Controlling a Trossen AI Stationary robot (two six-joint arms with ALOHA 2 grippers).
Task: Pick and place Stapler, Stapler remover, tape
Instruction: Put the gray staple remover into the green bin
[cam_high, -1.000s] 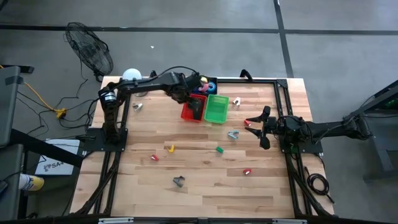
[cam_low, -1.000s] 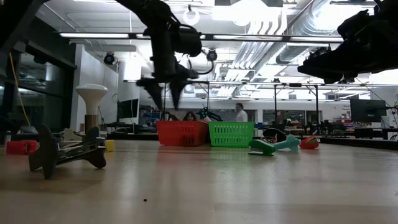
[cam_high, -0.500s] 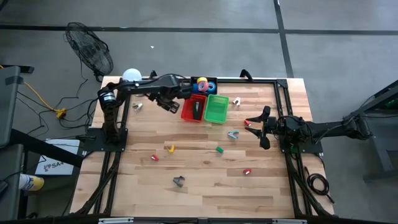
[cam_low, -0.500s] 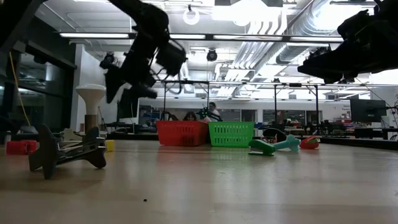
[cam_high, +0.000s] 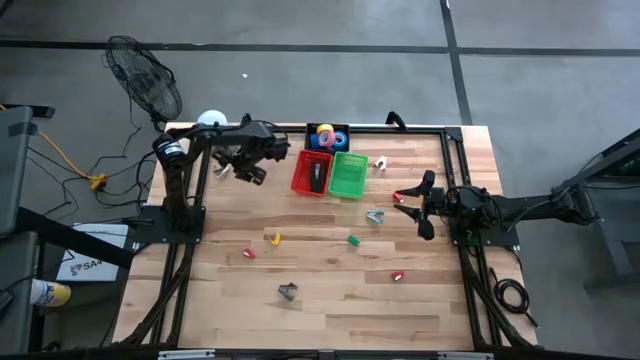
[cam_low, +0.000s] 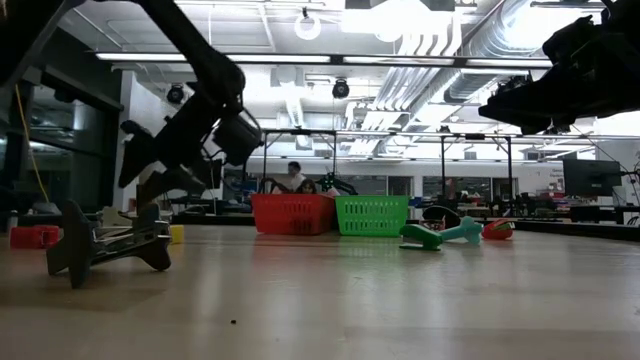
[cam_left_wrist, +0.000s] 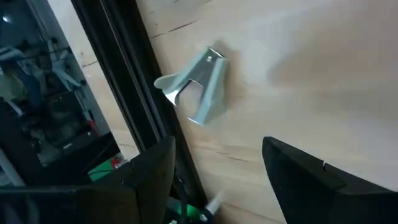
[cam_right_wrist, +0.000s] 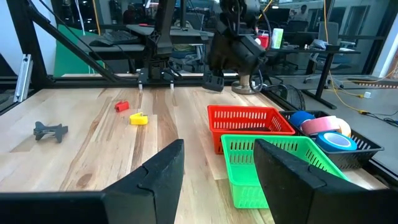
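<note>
Stapler (cam_high: 317, 176) is what we look for first, and we find it lying dark and slim inside the red basket (cam_high: 303, 178) near the far edge of the table (cam_high: 330, 290). Starting from the left of the high view, our left gripper (cam_high: 250, 166) hangs above the table's far-left part, just left of that red basket, with its fingers spread and nothing between them. In the left wrist view a small grey metal staple remover (cam_left_wrist: 198, 87) lies on the wood beyond those spread fingers, close to the black frame rail (cam_left_wrist: 130, 81); in the high view it shows as a small grey piece (cam_high: 221, 171) just left of the gripper. Beside the red basket stands the green basket (cam_high: 348, 175), the two touching side by side, and behind them a dark tray (cam_high: 312, 131) holds the tape (cam_high: 327, 138), with pink and blue rolls visible in it. Farther right a second grey remover (cam_high: 375, 216) lies on the wood, near a small green piece (cam_high: 353, 239). Nearer the front edge we see a yellow piece (cam_high: 275, 238), a red piece (cam_high: 249, 253), and a dark claw-shaped piece (cam_high: 288, 290). At the right, our right gripper (cam_high: 412, 204) waits over the table's right side, well apart from the baskets, its fingers also parted and holding nothing.
</note>
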